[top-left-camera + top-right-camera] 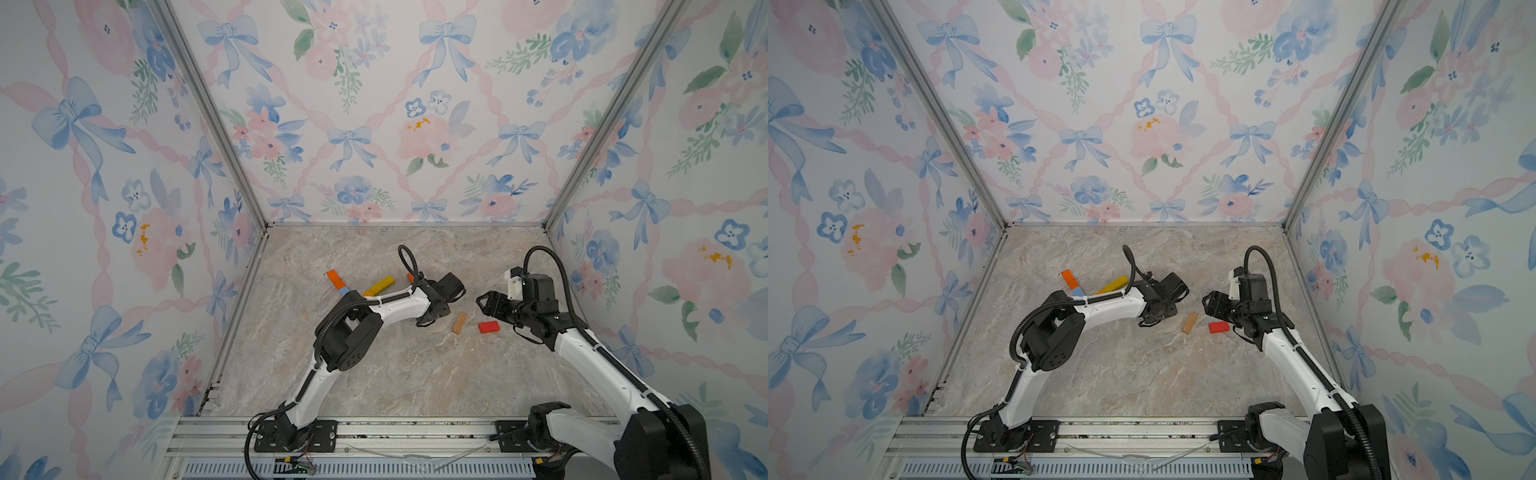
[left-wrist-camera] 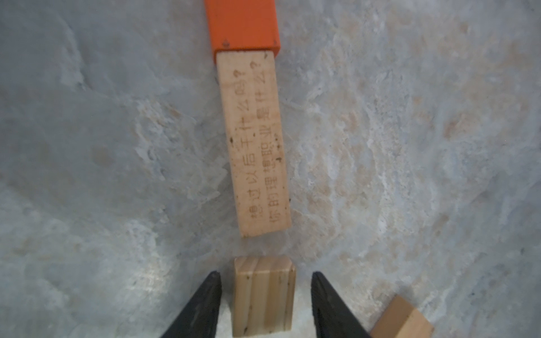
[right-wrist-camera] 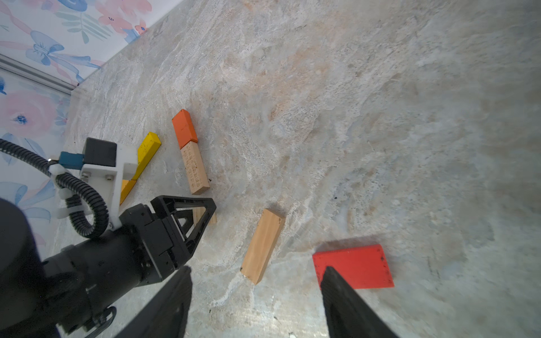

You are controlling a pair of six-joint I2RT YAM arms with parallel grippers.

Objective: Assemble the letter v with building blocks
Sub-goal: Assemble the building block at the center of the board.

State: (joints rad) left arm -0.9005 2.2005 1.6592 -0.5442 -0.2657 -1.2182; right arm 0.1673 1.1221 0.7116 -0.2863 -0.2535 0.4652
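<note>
Left gripper (image 2: 265, 275): black wedge-shaped fingers (image 2: 205, 304) stand parted on either side of a short tan block (image 2: 263, 298). We see a gap on each side and no contact.
Short tan block: squarish, with striped grain. It lies on the table in line with the engraved block (image 2: 254, 143), a little off its end.
Engraved block: long plain wood with characters burnt into its face. Its far end butts against a smooth-painted orange block (image 2: 241, 23).
Right gripper (image 3: 257, 269): fingers spread wide, nothing between them.
Red block (image 3: 354, 263): flat and evenly painted, one edge hidden behind a right finger.
Plain tan block (image 3: 263, 245): long, lying between the red block and the left gripper, touching neither.
Yellow block (image 1: 382, 284): slanted, near a second orange block (image 1: 333, 277) and a light blue block (image 1: 343, 291) set end to end. The left arm (image 1: 399, 305) hides part of the light blue one.
Table (image 3: 380, 117): matt, with a beige-grey marble pattern.
</note>
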